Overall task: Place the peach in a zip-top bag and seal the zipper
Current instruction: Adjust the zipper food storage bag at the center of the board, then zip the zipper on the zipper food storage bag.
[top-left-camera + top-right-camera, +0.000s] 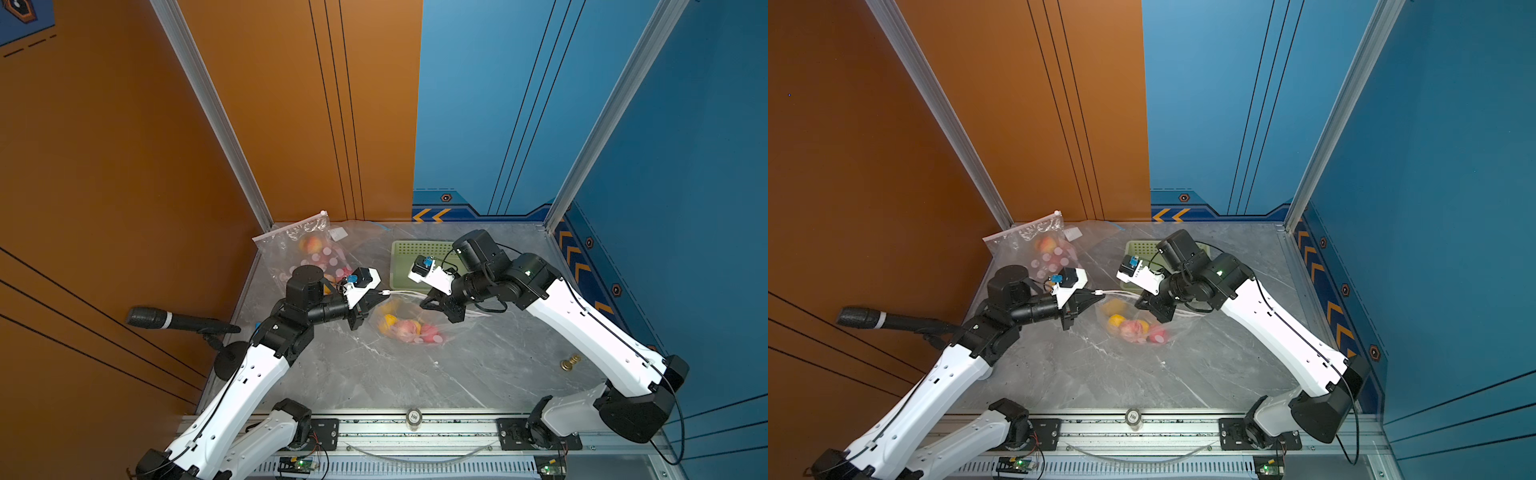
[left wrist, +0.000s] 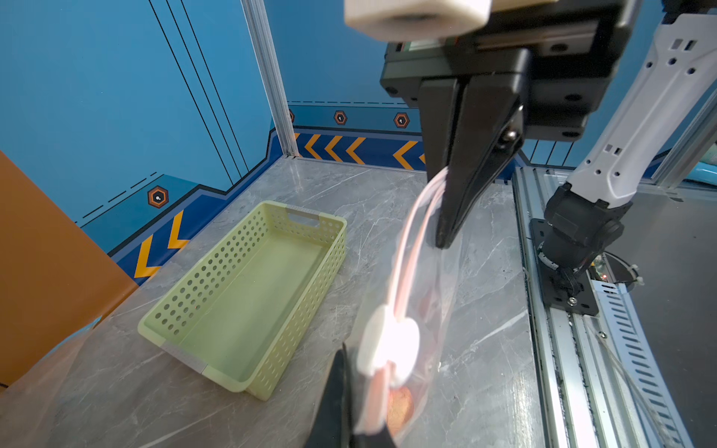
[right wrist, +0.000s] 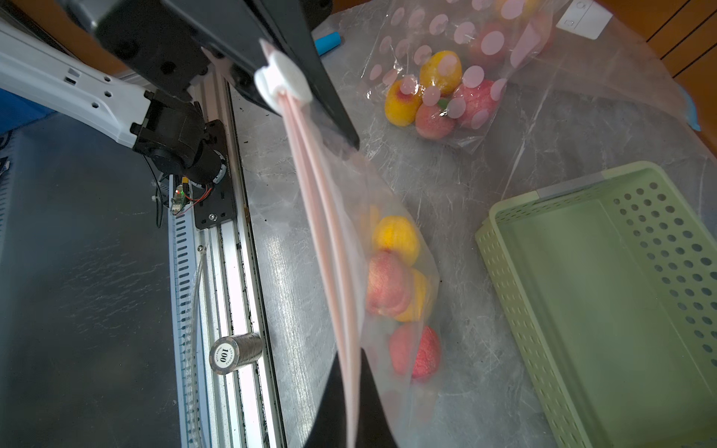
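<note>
A clear zip-top bag [image 1: 419,328] hangs stretched between my two grippers above the grey table [image 1: 374,374]. Several peaches [image 3: 388,283], pink and yellow, lie inside it, seen in both top views [image 1: 1131,328]. Its pink zipper strip [image 3: 322,217] runs taut from one gripper to the other. My left gripper [image 2: 364,422] is shut on the strip's end just behind the white slider [image 2: 388,345]. My right gripper [image 3: 351,407] is shut on the strip partway along. In a top view the left gripper [image 1: 384,293] and right gripper [image 1: 424,303] stand close together.
An empty pale green basket [image 1: 415,253] stands behind the right gripper. A dotted bag [image 1: 311,249] with more fruit leans at the back left wall. A microphone [image 1: 166,320] juts in at left. A chip stack [image 1: 413,417] sits on the front rail, a brass weight [image 1: 569,363] at right.
</note>
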You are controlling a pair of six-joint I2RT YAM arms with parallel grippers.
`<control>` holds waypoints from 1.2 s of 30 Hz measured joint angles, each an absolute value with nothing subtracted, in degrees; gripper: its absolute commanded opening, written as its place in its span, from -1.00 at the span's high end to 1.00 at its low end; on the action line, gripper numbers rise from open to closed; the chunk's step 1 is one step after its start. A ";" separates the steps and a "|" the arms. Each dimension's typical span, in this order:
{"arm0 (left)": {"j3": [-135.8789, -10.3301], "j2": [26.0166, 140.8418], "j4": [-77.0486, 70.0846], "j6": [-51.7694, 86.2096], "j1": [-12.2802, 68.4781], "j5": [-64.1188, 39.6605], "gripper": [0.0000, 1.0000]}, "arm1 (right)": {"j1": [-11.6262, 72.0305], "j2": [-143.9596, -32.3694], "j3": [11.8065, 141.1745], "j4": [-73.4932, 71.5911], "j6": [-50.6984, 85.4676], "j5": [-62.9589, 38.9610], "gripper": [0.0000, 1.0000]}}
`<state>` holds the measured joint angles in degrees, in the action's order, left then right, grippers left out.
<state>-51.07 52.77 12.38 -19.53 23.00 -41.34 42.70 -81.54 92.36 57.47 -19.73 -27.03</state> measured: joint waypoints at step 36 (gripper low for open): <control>-56.69 51.46 24.34 -24.14 24.14 -41.08 1.00 | 54.19 -78.46 93.58 39.88 -20.21 -22.37 0.29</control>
